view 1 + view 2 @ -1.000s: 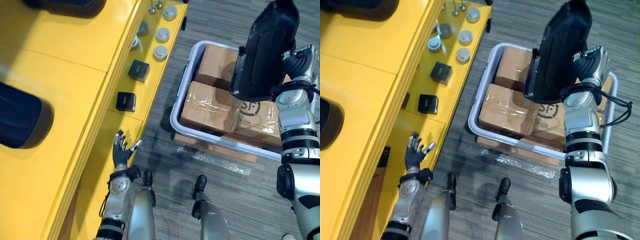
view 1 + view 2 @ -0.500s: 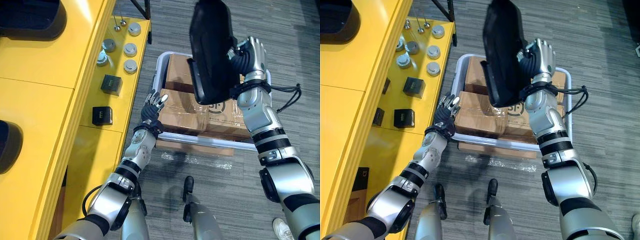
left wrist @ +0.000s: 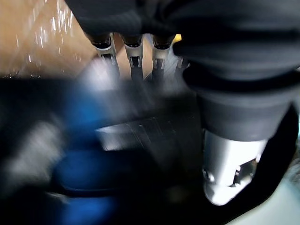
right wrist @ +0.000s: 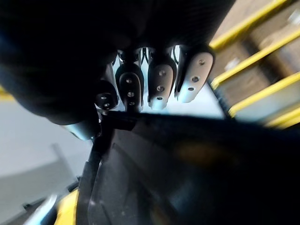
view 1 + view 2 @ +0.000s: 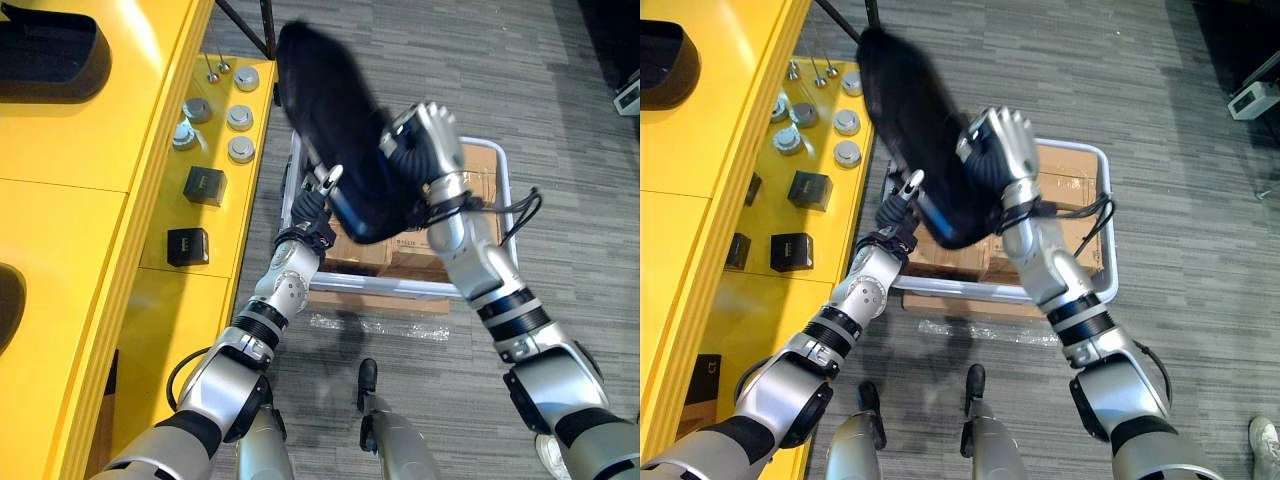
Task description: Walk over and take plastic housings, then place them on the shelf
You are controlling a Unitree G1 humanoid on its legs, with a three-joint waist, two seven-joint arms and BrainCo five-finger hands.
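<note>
A large black plastic housing (image 5: 335, 130) hangs tilted in the air above the grey tote, its upper end toward the yellow shelf (image 5: 90, 220). My right hand (image 5: 425, 150) is shut on its edge; the curled fingers (image 4: 159, 77) lie over the dark shell (image 4: 187, 164). My left hand (image 5: 315, 205) reaches up from below with straight fingers (image 3: 133, 51) against the housing's underside (image 3: 140, 140), near a blue patch. Two more black housings (image 5: 50, 60) lie on the shelf top, one cut off at the left edge (image 5: 5, 305).
The white-rimmed tote (image 5: 360, 287) holds taped cardboard boxes (image 5: 480, 185) on grey carpet, right beside the shelf. On the lower yellow ledge sit two small black boxes (image 5: 205, 185) and several round silver parts (image 5: 240, 118).
My right arm has swung the housing left toward the shelf and tilted it over. My left hand has risen from the tote's rim to the housing's underside. The camera has shifted.
</note>
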